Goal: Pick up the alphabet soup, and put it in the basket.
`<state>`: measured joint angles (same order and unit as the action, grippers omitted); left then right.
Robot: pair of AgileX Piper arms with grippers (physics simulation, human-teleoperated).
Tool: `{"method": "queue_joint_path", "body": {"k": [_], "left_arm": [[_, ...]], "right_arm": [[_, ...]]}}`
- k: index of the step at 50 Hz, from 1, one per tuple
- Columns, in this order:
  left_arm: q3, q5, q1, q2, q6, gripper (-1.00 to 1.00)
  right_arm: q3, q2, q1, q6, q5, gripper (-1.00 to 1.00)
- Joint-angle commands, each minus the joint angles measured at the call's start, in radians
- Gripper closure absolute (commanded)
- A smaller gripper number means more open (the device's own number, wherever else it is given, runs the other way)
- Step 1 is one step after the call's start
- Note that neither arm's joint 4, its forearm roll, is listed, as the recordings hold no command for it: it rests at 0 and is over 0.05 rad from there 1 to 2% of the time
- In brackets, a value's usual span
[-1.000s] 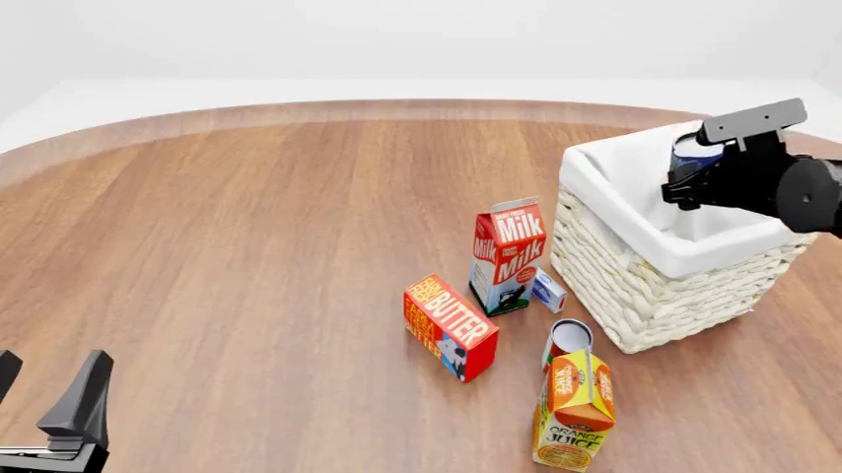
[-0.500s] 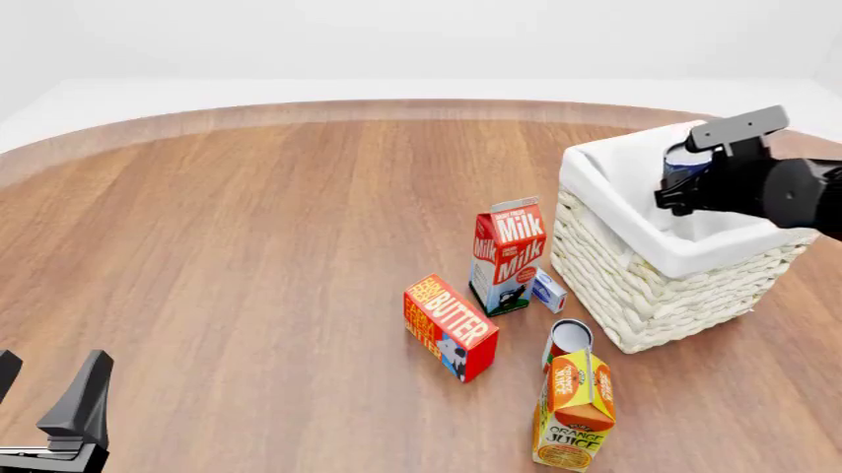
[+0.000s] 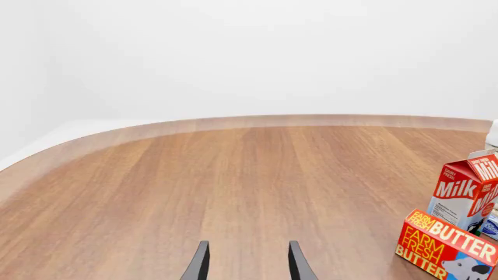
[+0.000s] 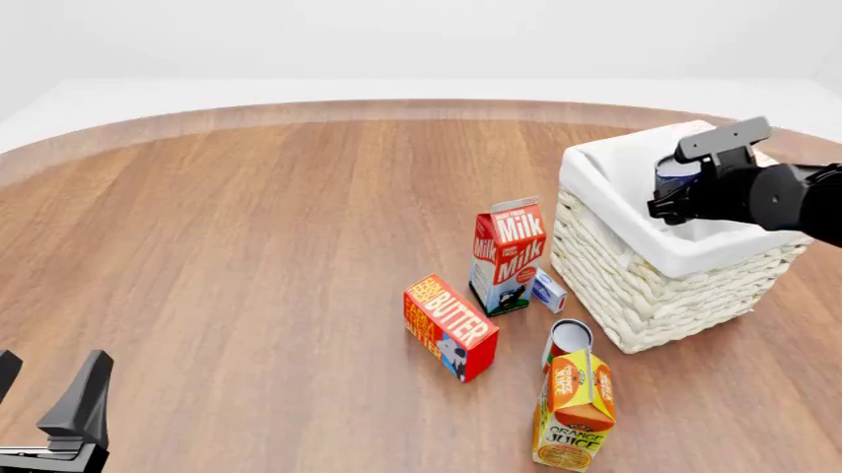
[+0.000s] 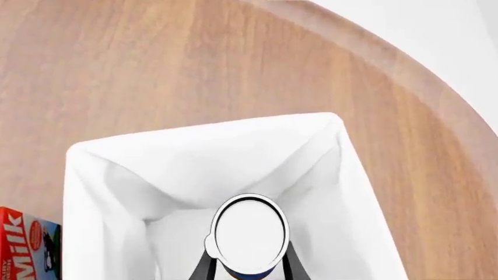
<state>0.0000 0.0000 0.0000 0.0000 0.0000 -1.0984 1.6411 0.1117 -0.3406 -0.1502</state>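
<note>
Right hand (image 4: 671, 192) clamps alphabet soup (image 5: 249, 230), sunk lower within basket (image 4: 632, 296) walls; left hand (image 3: 246, 262) open, bare bench (image 4: 237, 246) ahead.

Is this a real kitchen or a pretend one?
Probably pretend: a computer-made scene. A bare wooden table holds grocery boxes like milk and butter, with blank white walls around.

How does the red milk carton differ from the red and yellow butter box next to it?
The red and white milk carton stands upright, while the red and yellow butter box lies on its long side. The milk carton has a peaked gable top; the butter box is a flat-sided block. The milk carton sits nearer the white wicker basket than the butter box. Both rest on the wooden table.
</note>
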Motion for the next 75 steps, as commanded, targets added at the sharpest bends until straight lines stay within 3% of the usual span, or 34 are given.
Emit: {"method": "queue_joint_path", "body": {"k": [1,14,15,40,75], "left_arm": [[0.000,0.000,0.000,0.000,0.000,-1.00],[0.000,0.000,0.000,0.000,0.000,-1.00],[0.000,0.000,0.000,0.000,0.000,-1.00],[0.000,0.000,0.000,0.000,0.000,-1.00],[0.000,0.000,0.000,0.000,0.000,-1.00]], "right_arm": [[-0.010,0.014,0.006,0.012,0.005,1.00],[-0.020,0.016,0.011,0.021,0.011,1.00],[-0.022,0.017,0.016,0.020,0.013,-1.00],[-0.016,0.000,0.018,0.047,0.025,-1.00],[0.110,-0.211,0.001,0.080,0.088,-1.00]]}}
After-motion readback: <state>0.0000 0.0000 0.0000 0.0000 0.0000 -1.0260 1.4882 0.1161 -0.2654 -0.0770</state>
